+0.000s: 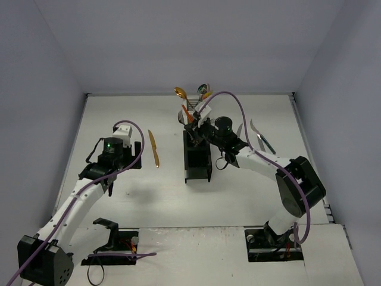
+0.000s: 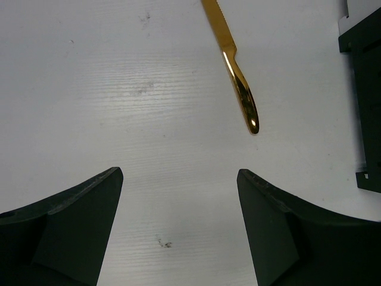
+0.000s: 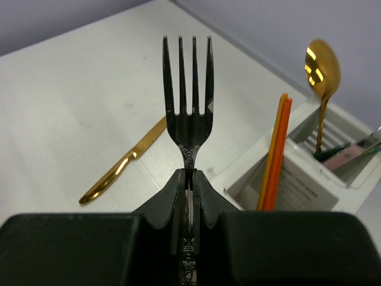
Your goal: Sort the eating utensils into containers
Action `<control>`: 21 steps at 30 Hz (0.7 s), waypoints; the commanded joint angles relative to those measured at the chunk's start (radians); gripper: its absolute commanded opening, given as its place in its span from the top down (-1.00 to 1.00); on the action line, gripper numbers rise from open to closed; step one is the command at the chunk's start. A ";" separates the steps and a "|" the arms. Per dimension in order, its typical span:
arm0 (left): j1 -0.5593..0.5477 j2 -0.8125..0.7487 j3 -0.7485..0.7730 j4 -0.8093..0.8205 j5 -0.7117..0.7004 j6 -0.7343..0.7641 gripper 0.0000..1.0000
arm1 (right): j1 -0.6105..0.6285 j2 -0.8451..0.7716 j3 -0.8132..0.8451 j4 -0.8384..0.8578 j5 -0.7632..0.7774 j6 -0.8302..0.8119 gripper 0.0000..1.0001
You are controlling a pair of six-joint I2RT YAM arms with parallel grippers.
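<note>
My right gripper point(image 3: 190, 174) is shut on the neck of a dark silver fork point(image 3: 189, 113), tines up, held over the row of containers point(image 1: 197, 162); from above the gripper point(image 1: 192, 125) is at the white bins. A white slatted bin point(image 3: 300, 182) holds orange utensils point(image 3: 275, 152); the one behind holds a gold spoon point(image 3: 322, 68) and pink and teal pieces. A gold knife point(image 1: 154, 148) lies on the table left of the bins. My left gripper point(image 2: 178, 173) is open and empty, just short of and left of the knife's handle point(image 2: 241, 89); from above it point(image 1: 121, 142) sits left of the knife.
Silver utensils point(image 1: 260, 137) lie on the table right of the bins, beside the right arm. A black bin's wall point(image 2: 364, 89) is at the right edge of the left wrist view. White walls enclose the table on three sides.
</note>
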 commanded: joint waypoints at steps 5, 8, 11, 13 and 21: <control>-0.002 0.009 0.006 0.065 -0.030 0.024 -0.50 | -0.019 -0.074 -0.098 0.174 0.014 0.008 0.89; -0.002 0.026 0.010 0.071 -0.030 0.024 -0.50 | -0.023 -0.114 -0.115 0.145 0.007 0.009 0.81; -0.002 0.040 0.015 0.070 -0.030 0.025 -0.50 | -0.024 -0.153 -0.123 0.114 0.018 0.004 0.64; -0.002 0.044 0.018 0.066 -0.034 0.024 -0.50 | -0.027 -0.178 -0.130 0.082 0.036 -0.009 0.54; 0.000 0.046 0.021 0.066 -0.036 0.026 -0.50 | -0.091 -0.334 -0.099 -0.129 0.125 -0.019 0.03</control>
